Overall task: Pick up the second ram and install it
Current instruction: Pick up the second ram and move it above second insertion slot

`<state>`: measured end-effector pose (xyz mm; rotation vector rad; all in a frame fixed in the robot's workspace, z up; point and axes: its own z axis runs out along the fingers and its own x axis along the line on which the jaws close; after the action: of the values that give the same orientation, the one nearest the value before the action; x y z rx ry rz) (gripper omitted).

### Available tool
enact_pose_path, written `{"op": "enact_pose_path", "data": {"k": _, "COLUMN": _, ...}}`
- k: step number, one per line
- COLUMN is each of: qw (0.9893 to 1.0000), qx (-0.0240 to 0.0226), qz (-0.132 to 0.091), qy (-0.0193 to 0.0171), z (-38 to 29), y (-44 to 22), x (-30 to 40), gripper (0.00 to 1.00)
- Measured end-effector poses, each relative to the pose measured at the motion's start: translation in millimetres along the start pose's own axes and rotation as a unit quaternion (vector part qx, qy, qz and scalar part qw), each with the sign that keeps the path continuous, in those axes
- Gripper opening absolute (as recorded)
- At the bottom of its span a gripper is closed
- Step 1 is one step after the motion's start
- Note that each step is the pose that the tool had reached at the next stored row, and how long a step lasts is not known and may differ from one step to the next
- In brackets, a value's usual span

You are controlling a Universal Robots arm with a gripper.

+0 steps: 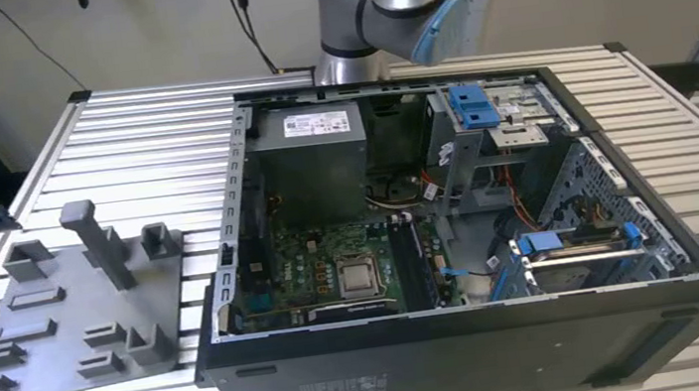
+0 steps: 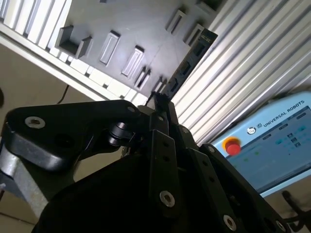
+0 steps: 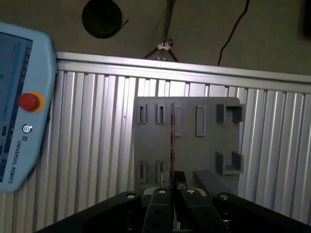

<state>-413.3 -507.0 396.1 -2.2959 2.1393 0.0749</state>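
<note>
The jaws pinch narrow near the middle of the second ram [image 2: 188, 65], a slim, dark blue-black memory stick. Its long axis runs crosswise to them, about level above the grey plastic tray [image 3: 189, 155].

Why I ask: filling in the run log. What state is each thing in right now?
memory stick: clamped near its middle, held up over the tray.
gripper: shut on the memory stick.
computer case: on its side, open on top.
tray: flat on the table.
control tablet: screen lit.
</note>
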Motion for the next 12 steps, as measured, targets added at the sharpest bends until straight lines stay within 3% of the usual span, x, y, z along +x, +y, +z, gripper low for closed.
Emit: {"op": "enact_pose_path", "data": {"k": 12, "qw": 1.0, "qx": 0.0, "qz": 0.0, "qy": 0.0, "z": -20.7, "y": 0.7, "x": -0.7, "gripper": 0.14}}
